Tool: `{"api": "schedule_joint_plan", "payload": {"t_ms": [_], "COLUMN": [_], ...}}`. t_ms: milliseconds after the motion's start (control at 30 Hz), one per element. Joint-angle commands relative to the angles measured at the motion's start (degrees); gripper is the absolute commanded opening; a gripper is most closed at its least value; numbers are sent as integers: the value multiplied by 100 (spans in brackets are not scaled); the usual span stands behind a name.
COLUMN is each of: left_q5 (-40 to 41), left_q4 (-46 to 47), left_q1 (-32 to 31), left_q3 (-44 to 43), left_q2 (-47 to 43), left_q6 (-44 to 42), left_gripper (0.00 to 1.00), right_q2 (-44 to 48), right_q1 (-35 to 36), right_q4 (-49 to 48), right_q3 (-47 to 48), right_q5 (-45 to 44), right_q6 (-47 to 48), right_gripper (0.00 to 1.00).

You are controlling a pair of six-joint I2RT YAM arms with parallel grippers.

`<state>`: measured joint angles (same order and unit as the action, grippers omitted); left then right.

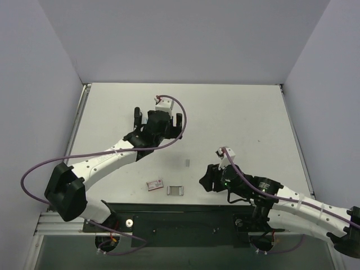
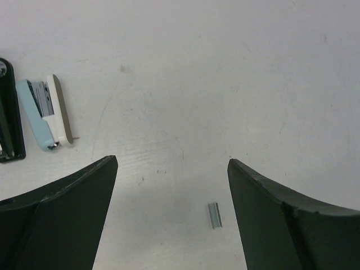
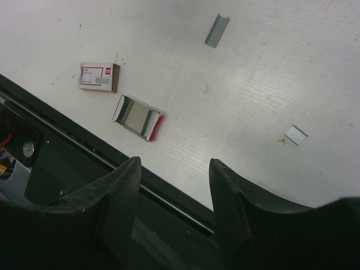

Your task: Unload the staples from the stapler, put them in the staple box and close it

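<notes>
Stapler [image 2: 11, 112], probably the black bar, lies free; left gripper [image 2: 172, 164] and right gripper [image 3: 174, 164] spread empty.

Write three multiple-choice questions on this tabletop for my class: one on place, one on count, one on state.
1. Where is the staple strip? A in a bin; B loose on the table; C on a shelf.
2. How many red-and-white box pieces lie near the table's front edge? A one; B two; C four.
3. How is the left gripper? A open, empty; B shut tight; C gripping a pen.
Answers: B, it lies alone on the white surface; B, a closed box and an open tray; A, its fingers stand wide apart with nothing between.
</notes>
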<state>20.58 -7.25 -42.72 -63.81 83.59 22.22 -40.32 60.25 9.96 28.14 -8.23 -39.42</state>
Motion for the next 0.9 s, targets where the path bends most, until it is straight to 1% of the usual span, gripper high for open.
{"api": "schedule_joint_plan", "payload": {"t_ms": [0,100,167,333,367,433,567,667,733,767,867], "left_q5": [535,658,684,833,851,860,1132,1150,1141,1141,1106], "left_q4": [-478,-594,-620,-751,-778,-770,-805,-752,-726,-726,-699], "left_q1": [-245,-421,-491,-676,-711,-764,-905,-905,-905,-905,-914], "left_q3": [386,694,1097,1748,1915,2213,2715,2988,3111,3173,3269], "left_q2": [-598,-1027,-1317,-2030,-2231,-2504,-2971,-3217,-3288,-3323,-3463], "left_q6": [476,774,941,1381,1512,1671,2023,2155,2199,2208,2226], "left_gripper": [91,91,91,91,91,91,92,92,91,92,92], "right_q2": [-406,-731,-1004,-1759,-1830,-2119,-2541,-2876,-3096,-3201,-3404], "right_q1": [320,593,847,1252,1339,1454,1700,1876,1955,1973,2008], "right_q4": [-336,-520,-687,-943,-1186,-1337,-1593,-1654,-1734,-1786,-1936], "right_q3": [-72,-72,-72,-46,-46,-46,68,226,297,315,341], "right_q5": [94,-108,-231,-653,-680,-768,-803,-890,-926,-944,-1014], "right_q6": [-311,-417,-531,-865,-892,-1015,-1085,-1155,-1226,-1287,-1358], "right_gripper": [47,47,47,47,47,47,45,43,40,37,33]}}
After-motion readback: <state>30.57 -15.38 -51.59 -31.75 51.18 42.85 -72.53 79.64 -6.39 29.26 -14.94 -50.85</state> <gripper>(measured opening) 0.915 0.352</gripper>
